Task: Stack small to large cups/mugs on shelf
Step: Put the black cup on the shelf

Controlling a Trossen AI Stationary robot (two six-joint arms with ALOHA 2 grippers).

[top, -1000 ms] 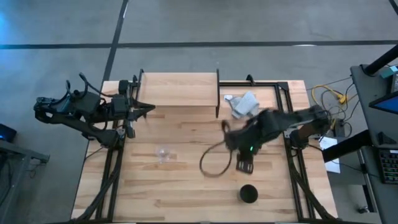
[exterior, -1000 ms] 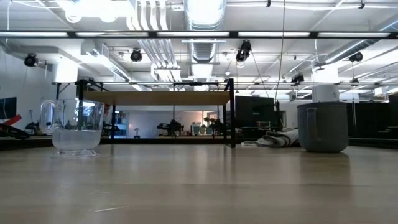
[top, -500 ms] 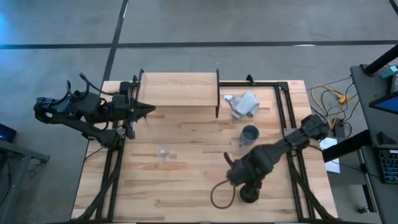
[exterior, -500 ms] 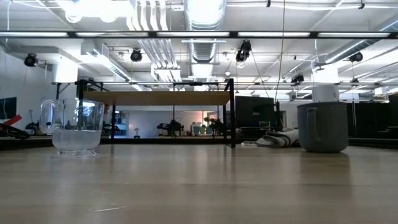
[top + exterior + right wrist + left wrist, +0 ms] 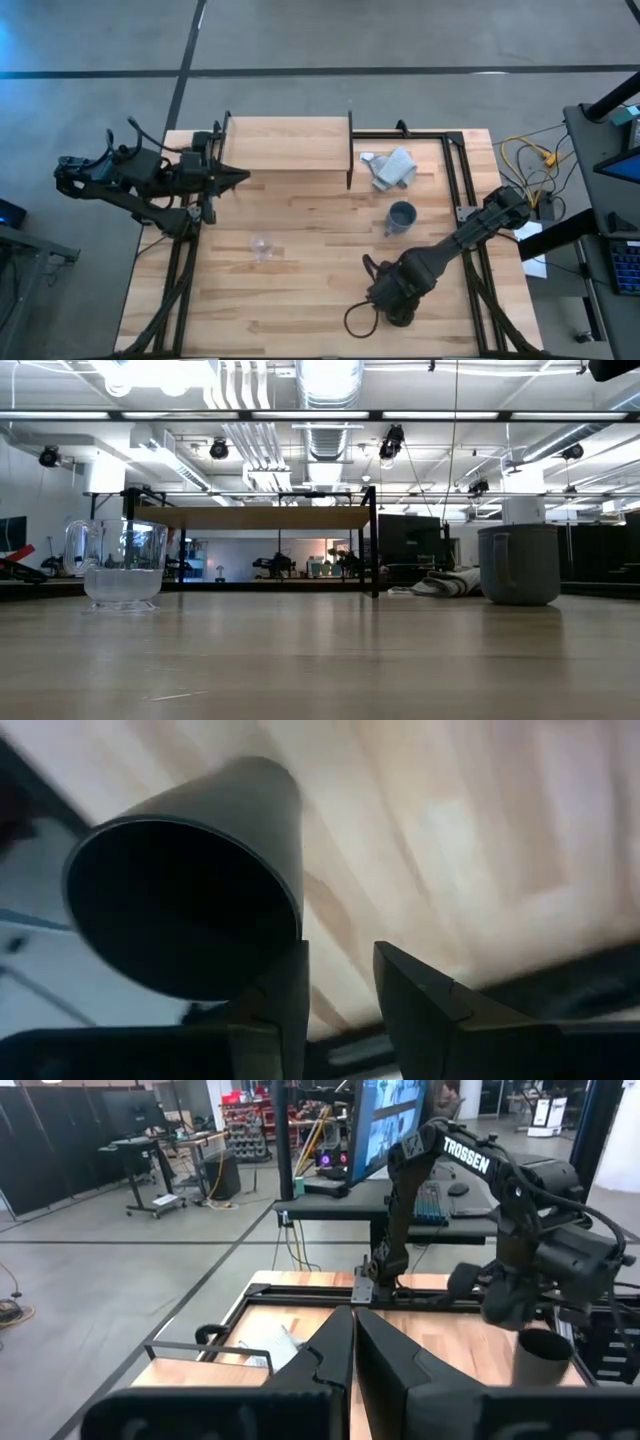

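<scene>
Worktop point(image 5: 300, 300): butcher-block surface carrying all task items.

Shelf point(image 5: 287, 143): light-wood plank on thin black legs, at the far edge of the worktop, nothing resting on it.

Right claw point(image 5: 338, 982): positioned over the near right part of the worktop, directly above the black cup point(image 5: 190, 885). Its two fingers are spread a little, with a narrow gap between them. One finger point(image 5: 285, 990) sits right at the cup's rim; actual contact cannot be confirmed. The cup appears as a dark, hollow cylinder standing upright on the wood, mouth open, interior empty.

Left claw point(image 5: 353, 1345): waiting at the left end of the shelf, fingers pressed together, holding nothing.

Blue-grey mug point(image 5: 401, 215): upright, right of centre, near the grey cloth point(image 5: 392, 167).

Clear glass cup point(image 5: 263, 246): upright, left of centre, well apart from the mug.
</scene>
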